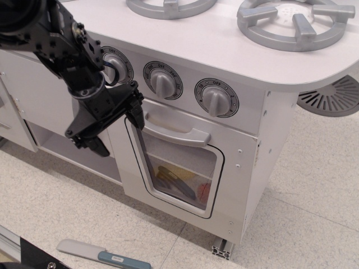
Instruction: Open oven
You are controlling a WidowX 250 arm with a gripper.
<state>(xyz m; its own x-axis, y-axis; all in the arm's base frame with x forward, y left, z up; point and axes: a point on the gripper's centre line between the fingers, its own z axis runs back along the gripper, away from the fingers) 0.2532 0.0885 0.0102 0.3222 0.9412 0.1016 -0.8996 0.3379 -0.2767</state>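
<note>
— How wide is your pincer standing?

— My pincer [115,130] is spread wide, its two black fingers well apart and clamped on nothing. One finger [134,112] points down at the left end of the handle [178,135]; it looks to be touching or just beside it, and I cannot tell which. The other finger [95,144] hangs lower and further left, in front of the white cupboard panel [39,95].

— And the oven?

— The oven [190,162] sits in the front of the white toy kitchen, under the worktop, to the right of my pincer. Its door lies flush with the front, closed. The clear window [179,174] has rounded corners, and through it I see something yellow and something red inside, too dim to name. The curved grey handle runs across the top of the door. Three grey dial knobs stand in a row above: the left knob [115,64] is partly behind my arm, the middle knob [163,81] and the right knob [215,98] are in plain sight.

— Anything else about?

— Two grey burner rings [294,22] on top, and a toy knife [104,255] with a blue handle lying on the speckled floor [303,224] below.
</note>
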